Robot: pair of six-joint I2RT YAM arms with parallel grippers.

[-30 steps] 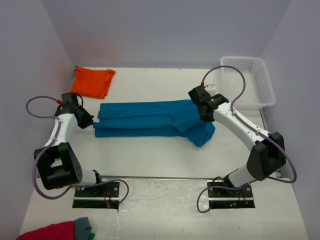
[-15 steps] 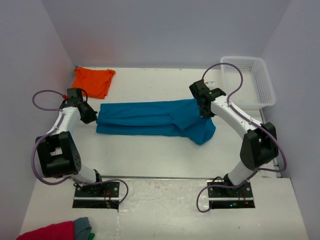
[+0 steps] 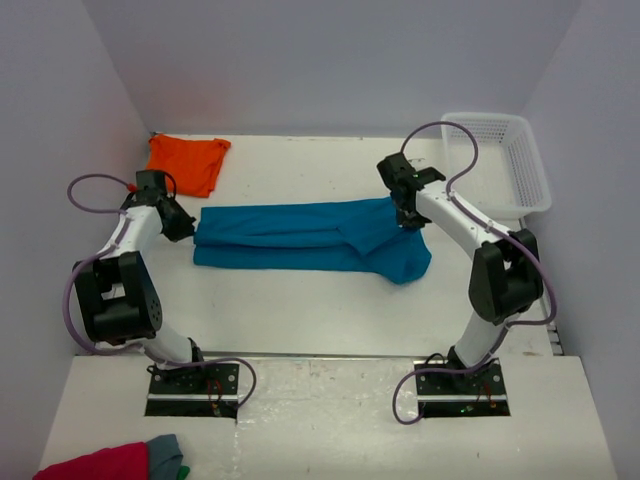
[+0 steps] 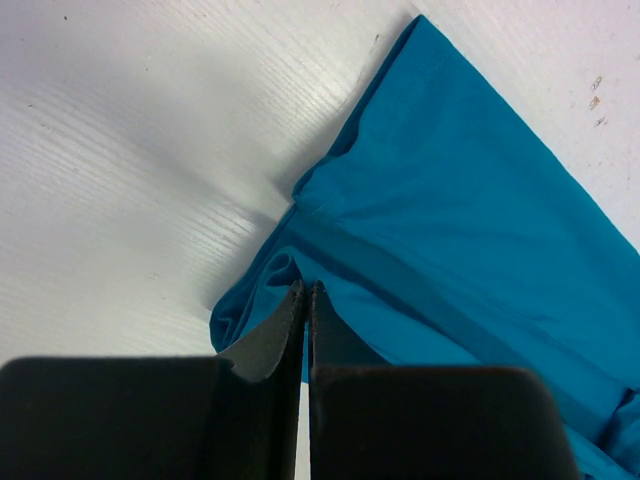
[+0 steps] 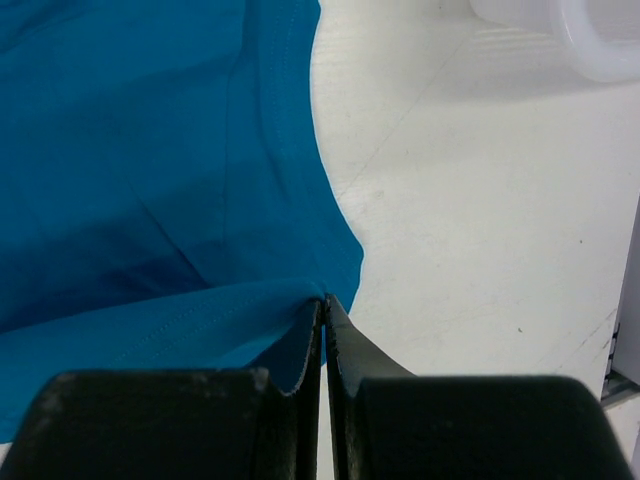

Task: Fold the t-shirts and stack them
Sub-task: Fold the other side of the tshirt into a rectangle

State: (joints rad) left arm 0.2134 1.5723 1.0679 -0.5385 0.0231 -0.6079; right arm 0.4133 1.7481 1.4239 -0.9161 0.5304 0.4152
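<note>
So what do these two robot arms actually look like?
The left arm and right arm match: slim white links between chunky black joints, each trailing a looping purple cable. Each ends in a black two-finger gripper, the left gripper and right gripper alike, with flat dark fingers. Black base plates anchor them.

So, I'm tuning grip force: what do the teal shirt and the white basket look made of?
The teal shirt looks like soft matte knit, probably cotton: it creases and shows stitched hems. The basket looks like rigid white plastic: moulded lattice walls, smooth rim.
</note>
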